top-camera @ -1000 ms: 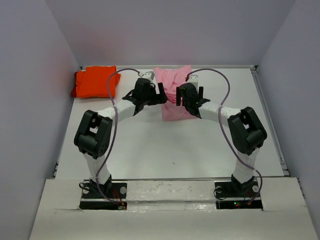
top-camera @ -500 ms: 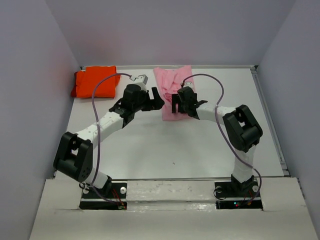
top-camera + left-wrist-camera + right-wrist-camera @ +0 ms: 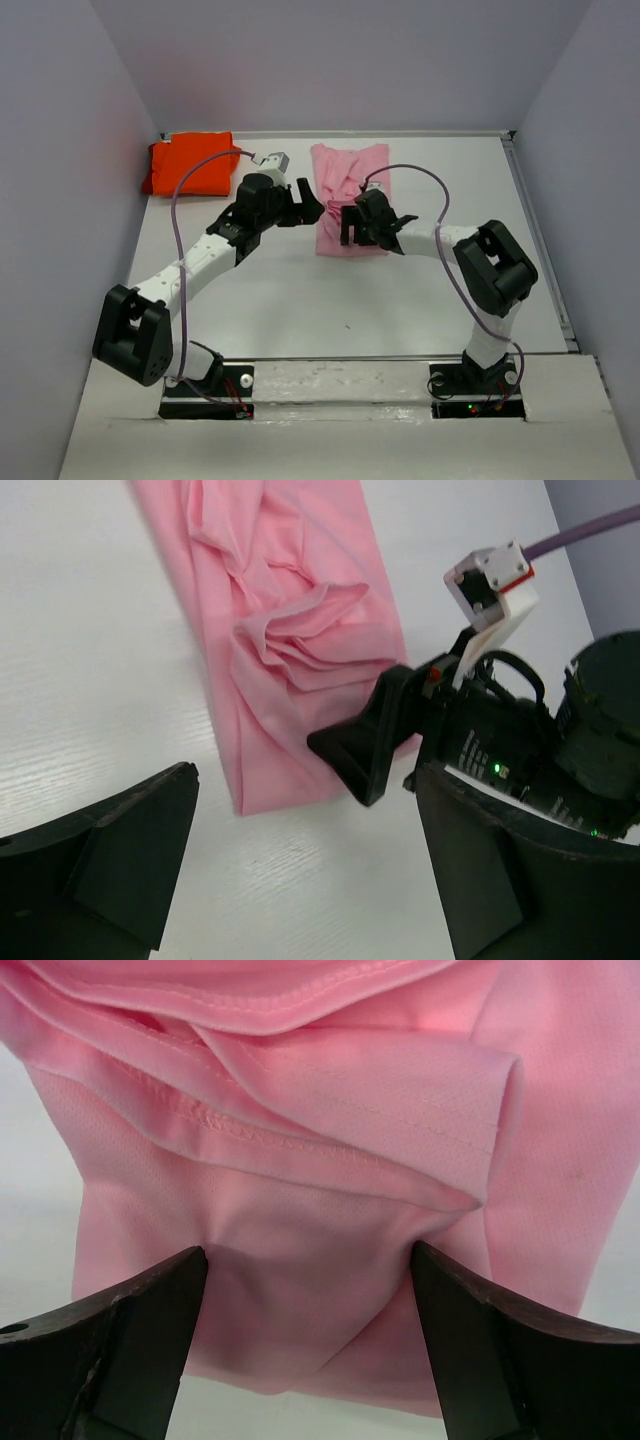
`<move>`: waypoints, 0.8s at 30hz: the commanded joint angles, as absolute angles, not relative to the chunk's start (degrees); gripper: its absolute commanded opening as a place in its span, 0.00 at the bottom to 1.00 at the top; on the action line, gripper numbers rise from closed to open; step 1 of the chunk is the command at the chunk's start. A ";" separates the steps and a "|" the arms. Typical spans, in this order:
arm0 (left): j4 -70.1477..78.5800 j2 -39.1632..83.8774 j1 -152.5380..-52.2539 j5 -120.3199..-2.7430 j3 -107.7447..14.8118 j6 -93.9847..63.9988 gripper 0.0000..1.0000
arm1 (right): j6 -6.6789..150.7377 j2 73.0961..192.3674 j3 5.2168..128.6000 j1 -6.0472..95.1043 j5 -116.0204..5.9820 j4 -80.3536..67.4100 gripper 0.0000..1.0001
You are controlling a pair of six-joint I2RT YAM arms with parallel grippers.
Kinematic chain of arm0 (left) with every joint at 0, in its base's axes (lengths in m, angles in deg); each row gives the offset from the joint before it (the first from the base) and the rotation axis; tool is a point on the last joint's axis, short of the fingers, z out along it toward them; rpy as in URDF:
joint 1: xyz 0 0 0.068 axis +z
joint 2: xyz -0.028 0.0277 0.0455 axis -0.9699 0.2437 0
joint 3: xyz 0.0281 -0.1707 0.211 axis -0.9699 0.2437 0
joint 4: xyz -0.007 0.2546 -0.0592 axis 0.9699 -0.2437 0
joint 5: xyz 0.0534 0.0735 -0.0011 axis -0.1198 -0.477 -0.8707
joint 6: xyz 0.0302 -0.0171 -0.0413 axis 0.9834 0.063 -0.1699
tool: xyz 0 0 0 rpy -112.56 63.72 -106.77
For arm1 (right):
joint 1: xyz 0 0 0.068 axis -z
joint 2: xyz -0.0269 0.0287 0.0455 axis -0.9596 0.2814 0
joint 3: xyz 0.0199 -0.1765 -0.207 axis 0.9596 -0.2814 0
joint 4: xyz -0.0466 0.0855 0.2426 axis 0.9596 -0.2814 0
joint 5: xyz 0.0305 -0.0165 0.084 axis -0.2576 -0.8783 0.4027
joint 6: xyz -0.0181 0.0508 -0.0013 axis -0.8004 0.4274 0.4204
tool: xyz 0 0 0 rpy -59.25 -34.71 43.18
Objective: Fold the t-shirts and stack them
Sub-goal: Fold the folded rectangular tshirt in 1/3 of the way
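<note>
- The orange t-shirt [image 3: 190, 166] lies folded in a compact bundle at the far left corner of the white tabletop [image 3: 300, 300], well apart from both arms.
- The left pincer [image 3: 308, 205] hangs with its fingers spread wide and holding nothing, just left of the pink cloth and above bare tabletop.
- The pink t-shirt [image 3: 350, 180] lies in a long, rumpled strip running from the middle of the far edge toward the centre, with loose folds bunched along its length.
- The right pincer [image 3: 354, 226] is down on the near end of the pink t-shirt, fingers spread, with puckered cloth and a stitched hem lying between them.
</note>
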State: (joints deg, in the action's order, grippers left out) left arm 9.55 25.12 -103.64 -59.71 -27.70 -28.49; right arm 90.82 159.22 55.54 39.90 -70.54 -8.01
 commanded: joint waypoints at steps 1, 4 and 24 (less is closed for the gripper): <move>9.41 21.92 -103.85 -59.69 -27.38 -26.79 0.99 | 94.82 153.98 49.31 33.60 -68.55 -11.67 0.88; 9.32 21.92 -103.85 -59.51 -27.12 -26.97 0.99 | 98.16 150.19 46.13 30.16 -69.16 -11.85 0.88; 7.94 2.94 -104.99 -63.90 -15.25 -30.84 0.99 | 96.33 141.30 50.77 25.76 -71.19 -17.12 0.88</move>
State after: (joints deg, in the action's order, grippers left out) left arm 11.00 5.56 -104.76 -60.23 -13.13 -32.78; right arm 97.79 143.75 47.06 25.67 -72.38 -17.01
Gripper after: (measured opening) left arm 0.989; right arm 0.880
